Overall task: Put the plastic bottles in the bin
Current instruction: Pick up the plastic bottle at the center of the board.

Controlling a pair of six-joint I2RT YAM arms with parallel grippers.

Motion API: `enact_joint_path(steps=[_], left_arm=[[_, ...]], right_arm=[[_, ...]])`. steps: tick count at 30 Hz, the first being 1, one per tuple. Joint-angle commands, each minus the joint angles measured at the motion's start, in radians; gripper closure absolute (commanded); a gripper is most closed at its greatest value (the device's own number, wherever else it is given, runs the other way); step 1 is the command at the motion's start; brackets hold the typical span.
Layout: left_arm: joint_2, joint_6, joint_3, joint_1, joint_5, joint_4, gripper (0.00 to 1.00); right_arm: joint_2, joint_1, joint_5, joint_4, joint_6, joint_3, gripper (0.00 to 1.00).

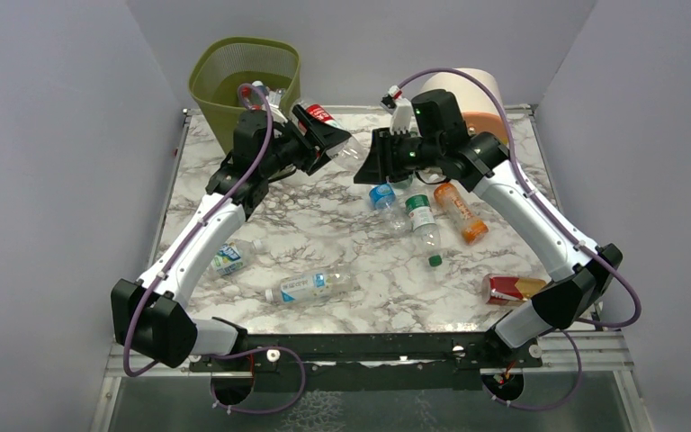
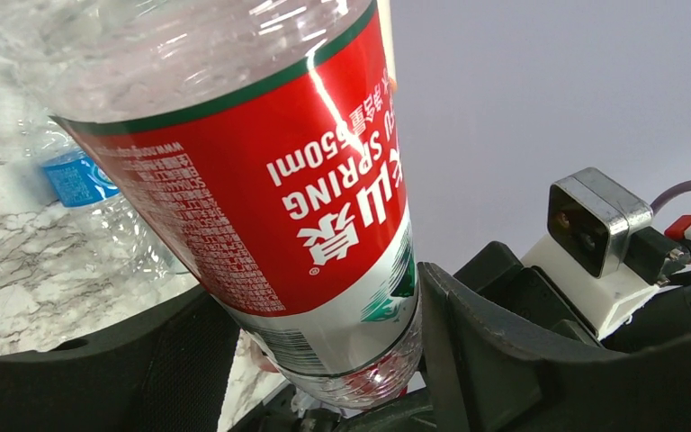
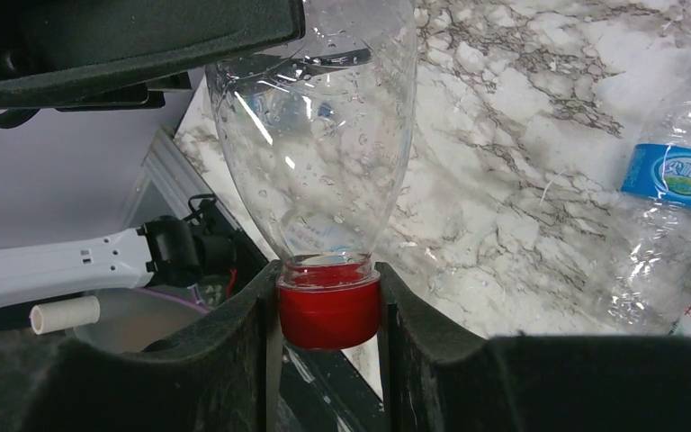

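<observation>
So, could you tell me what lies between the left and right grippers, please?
The red-labelled bottle spans that gap: the left gripper clamps its body, the right gripper its red cap, as the top and wrist views show.

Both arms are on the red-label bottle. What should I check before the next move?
1. Left gripper shut on red-label bottle: ok.
2. Right gripper shut on its red cap: ok.
3. Only one arm holding before carrying: not ok, both hold.
4. Green mesh bin upright, mouth open: ok.
5. Bottle lifted clear of marble table: cannot tell.
</observation>
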Motion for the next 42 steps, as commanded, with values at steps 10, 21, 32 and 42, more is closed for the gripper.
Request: enact_joint_path(steps=[10,21,32,42], left_arm=[[-0.033,0.031,-0.026,-0.006,-0.031,-0.017,0.31],[-0.032,0.032,-0.029,-0.006,-0.036,-0.01,0.31],[-0.032,0.038,-0.026,-0.006,-0.045,-0.016,0.31],[-0.002,0.067,0.026,-0.005,-0.051,-0.043,0.31]], right_arm=[[-0.014,0.012,-0.051,0.006,0.006,-0.004,0.52],[-0.019,0.011,-0.086,0.006,0.005,-0.008,0.39],[-0.022,0.011,-0.102,0.011,0.005,-0.01,0.29],[-0.056,0.012,-0.081,-0.027,-0.002,-0.015,0.0]])
